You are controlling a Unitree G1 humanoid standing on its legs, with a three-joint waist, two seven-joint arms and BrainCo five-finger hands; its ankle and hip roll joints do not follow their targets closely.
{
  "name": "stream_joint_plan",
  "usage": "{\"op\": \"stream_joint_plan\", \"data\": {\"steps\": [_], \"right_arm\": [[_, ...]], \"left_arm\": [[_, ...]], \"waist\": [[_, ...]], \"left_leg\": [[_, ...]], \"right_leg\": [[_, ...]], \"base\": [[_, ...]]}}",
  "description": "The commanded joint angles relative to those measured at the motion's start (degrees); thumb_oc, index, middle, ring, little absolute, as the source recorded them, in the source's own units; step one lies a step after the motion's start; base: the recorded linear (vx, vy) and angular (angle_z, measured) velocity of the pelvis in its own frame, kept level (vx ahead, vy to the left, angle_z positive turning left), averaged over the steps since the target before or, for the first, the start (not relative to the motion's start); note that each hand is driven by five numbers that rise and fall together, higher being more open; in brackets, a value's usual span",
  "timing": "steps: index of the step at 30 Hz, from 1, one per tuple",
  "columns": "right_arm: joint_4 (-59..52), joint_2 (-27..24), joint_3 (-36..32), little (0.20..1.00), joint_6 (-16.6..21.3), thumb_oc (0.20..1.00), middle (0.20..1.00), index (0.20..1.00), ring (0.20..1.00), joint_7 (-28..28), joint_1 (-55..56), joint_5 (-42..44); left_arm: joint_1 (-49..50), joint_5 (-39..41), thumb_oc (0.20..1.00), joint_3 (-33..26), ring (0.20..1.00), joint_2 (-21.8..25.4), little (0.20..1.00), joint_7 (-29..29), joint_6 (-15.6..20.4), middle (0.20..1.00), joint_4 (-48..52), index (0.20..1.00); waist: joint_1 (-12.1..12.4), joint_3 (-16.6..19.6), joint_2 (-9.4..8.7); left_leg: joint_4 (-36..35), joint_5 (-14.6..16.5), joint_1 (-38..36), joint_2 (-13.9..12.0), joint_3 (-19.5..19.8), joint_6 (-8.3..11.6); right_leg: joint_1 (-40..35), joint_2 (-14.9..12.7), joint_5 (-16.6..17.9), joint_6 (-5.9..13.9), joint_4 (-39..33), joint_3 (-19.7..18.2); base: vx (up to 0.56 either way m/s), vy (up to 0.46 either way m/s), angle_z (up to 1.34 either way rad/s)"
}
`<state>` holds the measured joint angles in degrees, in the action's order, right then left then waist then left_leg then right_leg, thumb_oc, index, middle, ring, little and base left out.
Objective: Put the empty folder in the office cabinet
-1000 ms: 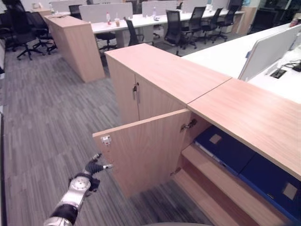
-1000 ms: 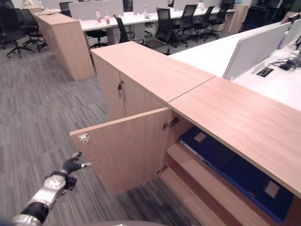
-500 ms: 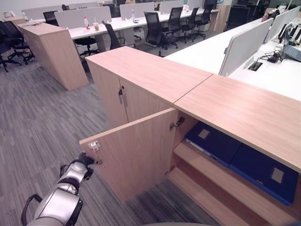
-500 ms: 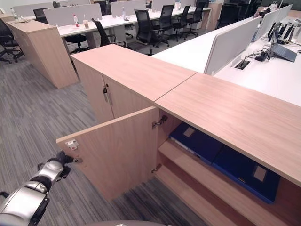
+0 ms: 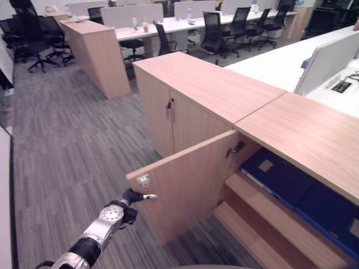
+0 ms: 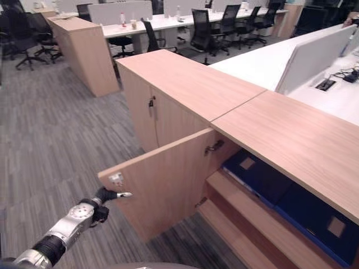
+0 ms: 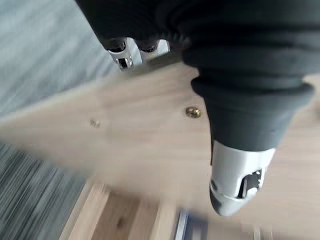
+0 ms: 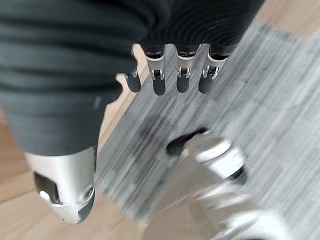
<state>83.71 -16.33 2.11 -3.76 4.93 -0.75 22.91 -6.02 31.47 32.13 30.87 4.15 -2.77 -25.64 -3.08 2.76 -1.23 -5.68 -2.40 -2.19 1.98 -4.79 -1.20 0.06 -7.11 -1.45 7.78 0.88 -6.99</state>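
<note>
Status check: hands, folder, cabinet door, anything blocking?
Left robot hand at the free edge of the open cabinet door, fingers straight. Right robot hand open, empty. Blue folders on the cabinet shelf. Nothing blocking the opening.

My left arm was a silver-grey tube with a black band near the elbow and a round silver disc at the wrist joint. My left hand (image 5: 132,197) wore a dark ribbed cover, with a silver finger poking toward 3 o'clock. My right hand (image 8: 170,75) had the same ribbed black cover, a row of short silver fingers with dark tips, and a thick silver thumb.
</note>
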Motion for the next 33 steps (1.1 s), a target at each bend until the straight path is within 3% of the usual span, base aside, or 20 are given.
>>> {"op": "stream_joint_plan", "data": {"steps": [1,7,12,18,21,22,23,24,26,27,28,29,33], "right_arm": [[4.33,1.11,1.06,1.000,0.86,1.000,1.000,1.000,1.000,-1.10,-4.32,2.58],[4.31,1.85,2.78,1.000,0.37,1.000,1.000,1.000,1.000,-0.52,-3.54,0.30],[8.28,1.87,4.56,1.000,-1.50,1.000,1.000,1.000,1.000,3.07,0.59,-5.77],[11.96,-0.88,-0.88,1.000,-3.12,1.000,1.000,1.000,1.000,4.71,9.17,-7.57],[12.41,-1.50,-1.72,1.000,-3.64,1.000,1.000,1.000,1.000,5.35,10.62,-7.16],[12.06,-1.13,-1.61,1.000,-3.66,1.000,1.000,1.000,1.000,5.23,10.23,-6.86],[11.27,-0.14,-1.15,1.000,-3.38,1.000,1.000,1.000,1.000,4.30,9.29,-5.94],[11.26,-0.11,-1.15,1.000,-3.38,1.000,1.000,1.000,1.000,4.29,9.25,-5.94],[9.99,2.01,-0.81,1.000,-3.18,1.000,1.000,1.000,1.000,3.31,8.63,-5.64],[9.63,2.48,-0.87,1.000,-3.07,1.000,1.000,1.000,1.000,2.89,8.49,-5.74],[9.54,2.55,-0.85,1.000,-3.08,1.000,1.000,1.000,1.000,2.85,8.48,-5.74],[9.03,2.60,-0.92,1.000,-3.03,1.000,1.000,1.000,1.000,2.17,8.33,-6.44],[8.38,2.46,-0.63,1.000,-3.12,1.000,1.000,1.000,1.000,1.89,7.66,-7.28]], "left_arm": [[-12.15,6.49,1.000,10.85,1.000,-16.73,1.000,13.46,4.05,1.000,15.24,1.000],[-12.42,15.82,1.000,15.48,1.000,-14.57,1.000,17.89,-0.23,1.000,18.79,1.000],[-13.99,21.24,1.000,18.68,1.000,-16.73,1.000,21.72,-4.42,1.000,16.55,1.000],[-16.49,21.40,1.000,20.11,1.000,-17.23,1.000,21.78,-3.67,1.000,15.84,1.000],[-16.84,21.56,1.000,20.59,1.000,-17.80,1.000,21.11,-3.61,1.000,14.61,1.000],[-17.12,21.77,1.000,20.88,1.000,-17.65,1.000,20.58,-3.36,1.000,14.90,1.000],[-17.98,22.09,1.000,21.56,1.000,-17.26,1.000,19.51,-3.36,1.000,15.29,1.000],[-18.02,22.09,1.000,21.55,1.000,-17.22,1.000,19.51,-3.36,1.000,15.29,1.000],[-18.44,20.58,1.000,21.04,1.000,-17.13,1.000,17.87,-3.45,1.000,15.38,1.000],[-18.49,19.57,1.000,20.87,1.000,-16.82,1.000,17.51,-3.36,1.000,15.55,1.000],[-18.51,19.53,1.000,20.85,1.000,-16.74,1.000,17.49,-3.36,1.000,15.59,1.000],[-18.53,18.19,1.000,20.46,1.000,-15.63,1.000,17.33,-3.59,1.000,16.50,1.000],[-18.05,16.63,1.000,19.73,1.000,-14.21,1.000,17.67,-4.14,1.000,16.78,1.000]], "waist": [[-6.00,-1.29,1.06],[-6.73,-2.07,1.29],[-8.38,-1.86,1.08],[-10.77,-2.38,0.85],[-11.81,-3.90,0.38],[-11.82,-4.75,0.49],[-10.91,-6.06,1.18],[-10.91,-5.94,1.18],[-10.01,-5.90,2.22],[-9.67,-5.52,2.23],[-9.60,-5.80,2.19],[-8.67,-5.27,2.14],[-7.24,-4.31,1.32]], "left_leg": [[0.68,5.09,1.04,-0.37,-1.49,-0.86],[0.68,5.14,1.07,-0.30,-2.11,-1.11],[0.68,5.31,1.28,-0.02,-2.35,-1.36],[0.68,5.27,2.38,0.65,-2.51,-1.90],[0.68,4.73,4.14,0.45,-4.40,-2.11],[0.68,4.50,4.46,-0.04,-5.14,-2.22],[0.68,4.11,5.28,-1.59,-7.41,-1.96],[0.68,3.93,5.53,-1.61,-7.43,-1.93],[0.68,3.80,5.44,-3.09,-10.80,-1.82],[0.68,5.05,4.57,-3.08,-11.40,-1.66],[0.68,3.94,5.01,-3.29,-12.31,-1.94],[0.68,5.29,4.00,-3.36,-13.87,-1.82],[0.68,5.64,3.41,-3.19,-16.65,-2.02]], "right_leg": [[2.00,3.46,1.36,1.03,-0.32,1.69],[3.02,3.77,1.45,1.21,0.76,0.72],[3.77,3.78,1.58,1.37,1.32,0.22],[5.36,3.33,2.18,2.16,1.97,-0.33],[8.29,3.25,3.56,2.97,2.62,-1.63],[9.46,3.37,3.69,2.95,3.96,-0.79],[10.52,1.78,1.60,1.71,8.21,6.19],[10.77,1.81,1.75,1.66,8.20,6.18],[9.48,-1.56,-2.63,-0.59,14.94,15.33],[8.23,-2.76,-4.43,-0.21,16.61,16.76],[8.66,-2.69,-3.54,-0.73,16.57,17.32],[6.73,-5.04,-4.83,-0.18,18.30,20.44],[3.96,-6.67,-3.46,0.86,16.16,24.40]], "base": [[-0.03,0.008,0.16],[-0.02,0.018,0.03],[-0.01,0.021,-0.11],[-0.03,0.047,-0.27],[-0.10,0.041,-0.58],[-0.19,0.012,-0.60],[-0.15,0.001,-0.34],[-0.12,0.026,-0.57],[0.01,0.070,-0.68],[-0.01,0.048,-0.46],[0.06,0.009,-0.56],[-0.02,-0.026,-0.71],[0.01,-0.067,-0.66]]}}
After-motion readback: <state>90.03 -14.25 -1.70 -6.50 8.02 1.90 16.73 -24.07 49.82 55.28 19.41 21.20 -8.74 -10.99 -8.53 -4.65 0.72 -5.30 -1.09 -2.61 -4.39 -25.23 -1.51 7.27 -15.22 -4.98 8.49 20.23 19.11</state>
